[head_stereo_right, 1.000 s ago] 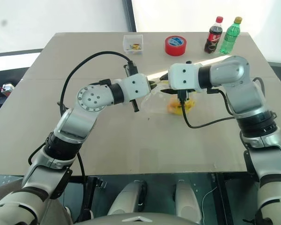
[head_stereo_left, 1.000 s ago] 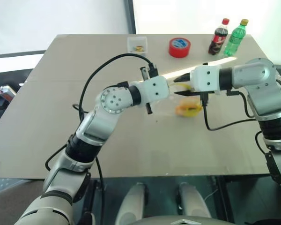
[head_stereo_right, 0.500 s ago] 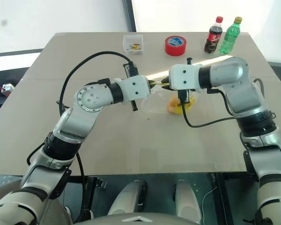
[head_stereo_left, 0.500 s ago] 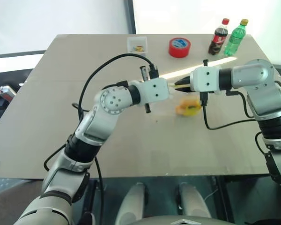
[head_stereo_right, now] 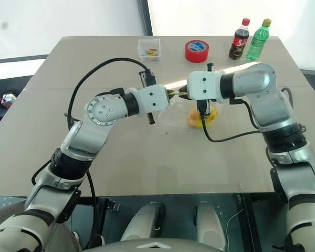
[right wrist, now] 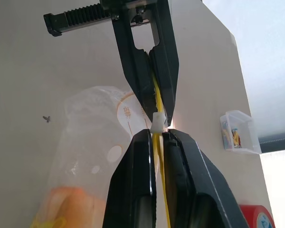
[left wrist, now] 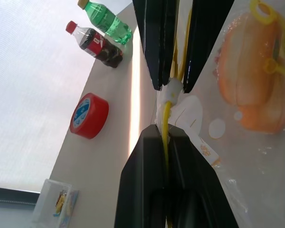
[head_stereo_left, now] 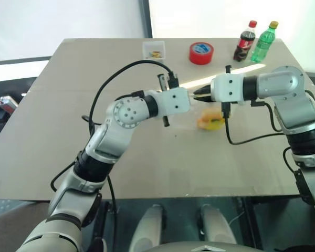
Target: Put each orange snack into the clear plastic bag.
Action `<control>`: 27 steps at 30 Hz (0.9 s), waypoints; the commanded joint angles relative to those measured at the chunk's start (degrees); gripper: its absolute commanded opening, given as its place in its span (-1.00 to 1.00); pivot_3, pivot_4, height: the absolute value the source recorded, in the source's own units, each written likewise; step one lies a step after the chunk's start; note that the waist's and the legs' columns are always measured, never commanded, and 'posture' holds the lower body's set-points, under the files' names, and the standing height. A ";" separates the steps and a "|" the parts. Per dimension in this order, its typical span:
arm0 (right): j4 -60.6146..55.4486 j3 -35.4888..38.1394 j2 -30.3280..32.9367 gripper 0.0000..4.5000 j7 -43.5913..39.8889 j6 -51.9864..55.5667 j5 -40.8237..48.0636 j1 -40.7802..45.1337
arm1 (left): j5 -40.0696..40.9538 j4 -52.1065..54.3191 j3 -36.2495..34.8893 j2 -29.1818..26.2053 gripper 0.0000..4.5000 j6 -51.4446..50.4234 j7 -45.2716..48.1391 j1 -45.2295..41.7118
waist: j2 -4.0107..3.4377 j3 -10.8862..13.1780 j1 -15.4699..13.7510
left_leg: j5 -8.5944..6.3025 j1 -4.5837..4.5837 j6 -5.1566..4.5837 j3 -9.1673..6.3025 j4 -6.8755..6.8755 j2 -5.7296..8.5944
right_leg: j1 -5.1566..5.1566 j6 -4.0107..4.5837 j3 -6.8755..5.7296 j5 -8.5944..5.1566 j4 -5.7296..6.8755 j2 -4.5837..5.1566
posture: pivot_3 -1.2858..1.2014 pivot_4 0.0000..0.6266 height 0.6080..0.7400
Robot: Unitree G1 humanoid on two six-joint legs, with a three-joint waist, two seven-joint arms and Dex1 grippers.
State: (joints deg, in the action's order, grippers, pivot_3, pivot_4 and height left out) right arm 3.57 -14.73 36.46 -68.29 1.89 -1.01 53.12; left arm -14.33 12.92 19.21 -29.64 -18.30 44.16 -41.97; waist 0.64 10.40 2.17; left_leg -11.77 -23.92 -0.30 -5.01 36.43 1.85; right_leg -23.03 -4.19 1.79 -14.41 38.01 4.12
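Snacks lie inside the clear plastic bag. Left gripper and right gripper both pinch its yellow strip shut. Pull the white slider steadily along the strip, I think.

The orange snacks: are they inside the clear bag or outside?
Inside: the orange snacks show through the clear plastic bag, below its yellow strip.

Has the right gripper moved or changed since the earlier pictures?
Yes. The right gripper closed on the clear plastic bag's yellow strip and shifted slightly toward the left gripper.
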 commanded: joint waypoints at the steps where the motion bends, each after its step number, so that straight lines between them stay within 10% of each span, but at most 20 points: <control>1: -1.34 0.91 -0.02 -0.91 0.44 -0.43 0.50 1.78 | -0.02 1.44 -0.33 0.20 -1.00 1.03 0.13 -0.46 | 0.00 0.00 0.00 | 0.00 0.00 0.00 0.00 0.00 0.00 | 0.00 0.00 0.00 0.00 0.00 0.00 | 0.03 -0.52 1.00; 27: -0.44 3.35 3.25 -0.91 2.19 1.07 0.77 0.82 | -1.03 -1.15 -1.72 -2.32 -1.00 3.40 -0.37 1.07 | 0.00 0.00 -0.01 | 0.00 0.00 0.00 0.01 0.00 0.00 | 0.00 0.00 0.00 0.00 0.00 0.00 | 0.03 -0.52 1.00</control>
State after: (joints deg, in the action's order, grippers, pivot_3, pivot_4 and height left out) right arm 3.73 -13.81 38.79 -66.91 3.53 -0.67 53.11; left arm -14.98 10.91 18.99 -31.45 -15.95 44.48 -40.66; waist 0.64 10.40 2.16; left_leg -11.77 -23.92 -0.30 -5.01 36.43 1.85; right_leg -23.04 -4.19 1.79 -14.41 38.01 4.12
